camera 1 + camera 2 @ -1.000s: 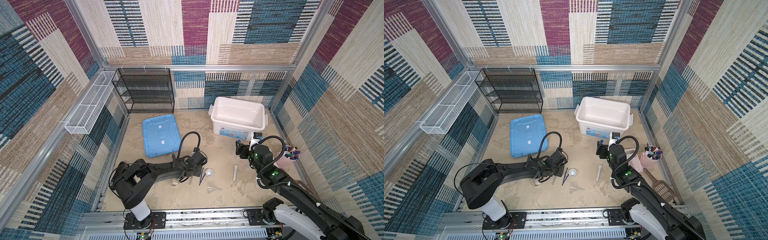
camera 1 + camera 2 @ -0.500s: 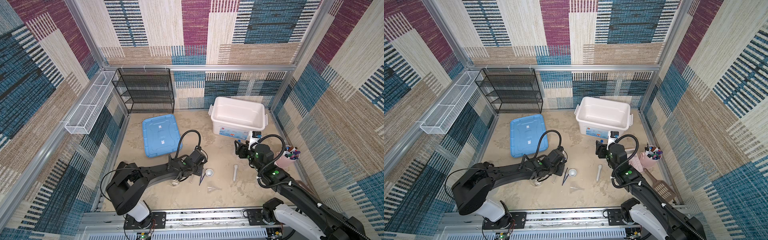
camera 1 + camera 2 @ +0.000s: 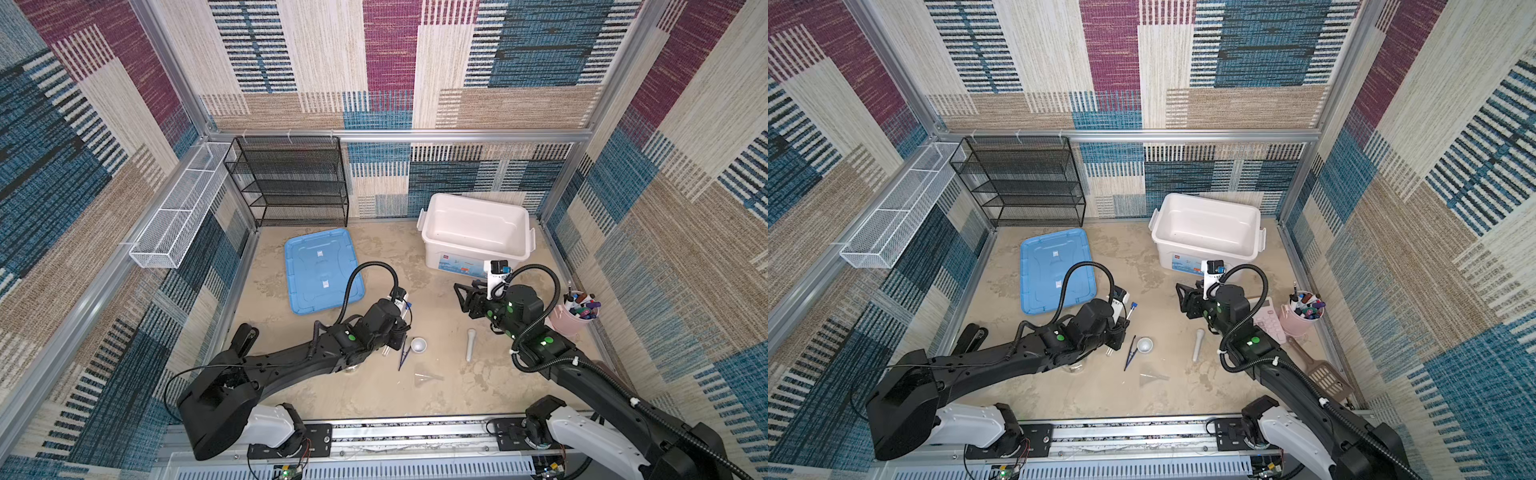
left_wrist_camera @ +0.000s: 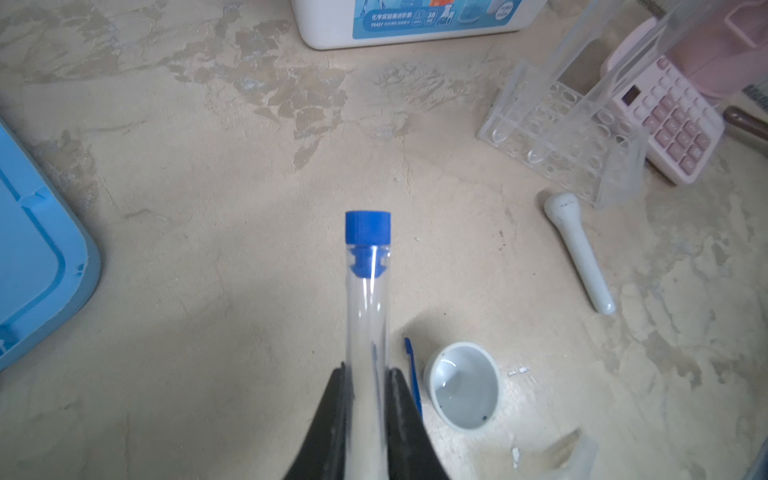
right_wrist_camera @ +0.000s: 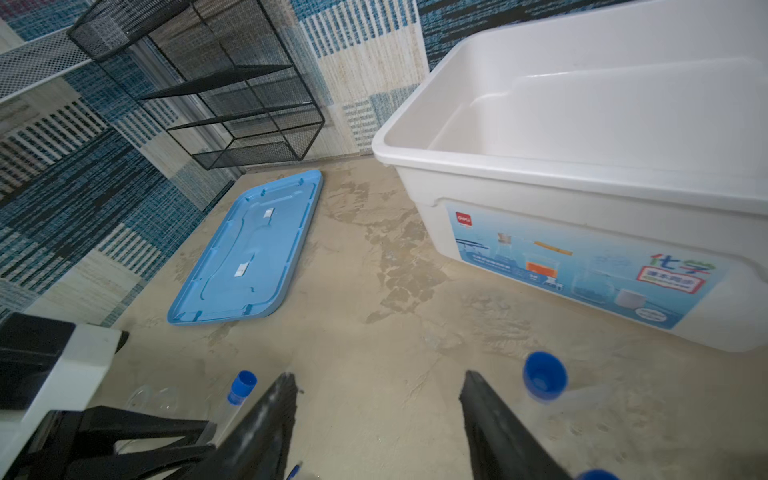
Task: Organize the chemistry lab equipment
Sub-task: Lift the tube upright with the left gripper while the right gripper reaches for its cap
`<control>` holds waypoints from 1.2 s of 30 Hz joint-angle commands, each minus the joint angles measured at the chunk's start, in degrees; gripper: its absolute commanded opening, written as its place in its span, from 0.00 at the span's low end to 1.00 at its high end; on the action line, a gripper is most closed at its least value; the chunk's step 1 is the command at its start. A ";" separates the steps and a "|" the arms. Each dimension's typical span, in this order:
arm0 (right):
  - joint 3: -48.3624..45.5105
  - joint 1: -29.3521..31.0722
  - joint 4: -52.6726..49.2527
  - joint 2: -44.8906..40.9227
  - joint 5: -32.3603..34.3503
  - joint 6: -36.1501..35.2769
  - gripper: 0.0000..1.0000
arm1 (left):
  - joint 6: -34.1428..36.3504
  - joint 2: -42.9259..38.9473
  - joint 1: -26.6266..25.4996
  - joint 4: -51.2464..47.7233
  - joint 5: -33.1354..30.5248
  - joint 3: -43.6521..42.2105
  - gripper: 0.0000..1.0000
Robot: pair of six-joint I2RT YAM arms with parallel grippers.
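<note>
You've got a blue lid [image 3: 322,270] flat at centre-left, a white bin [image 3: 478,226] to its right, a black wire shelf [image 3: 291,183] behind, and a pink cup of markers [image 3: 565,324] at far right.

- You're looking at a robot test cell rather than a working lab: a closed booth on an aluminium frame [image 3: 415,135].
- The walls [image 3: 390,62] are woven patchwork panels in blue, magenta and beige.
- The left arm [image 3: 291,363] and right arm [image 3: 590,372] stand on a metal rail [image 3: 415,434] at the front edge.
- The stone-look tabletop [image 3: 374,399] carries school-kit props: a white bin [image 3: 473,249] with a chemistry-set label, a mortar [image 3: 418,344] and a pestle [image 3: 470,345]; a black wire shelf [image 3: 291,183] hangs from the back rail.
</note>
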 commanded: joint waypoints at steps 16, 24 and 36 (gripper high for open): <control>0.56 2.83 12.70 10.35 -18.01 6.97 0.62 | 6.58 -2.45 -2.63 14.55 1.67 -2.77 0.11; 1.21 3.27 15.10 13.00 -22.97 8.86 0.61 | 7.21 -1.92 -3.36 16.12 1.45 -3.06 0.11; 2.48 3.45 16.62 16.78 -29.22 10.28 0.49 | 7.81 -1.93 -3.82 17.58 0.89 -3.29 0.12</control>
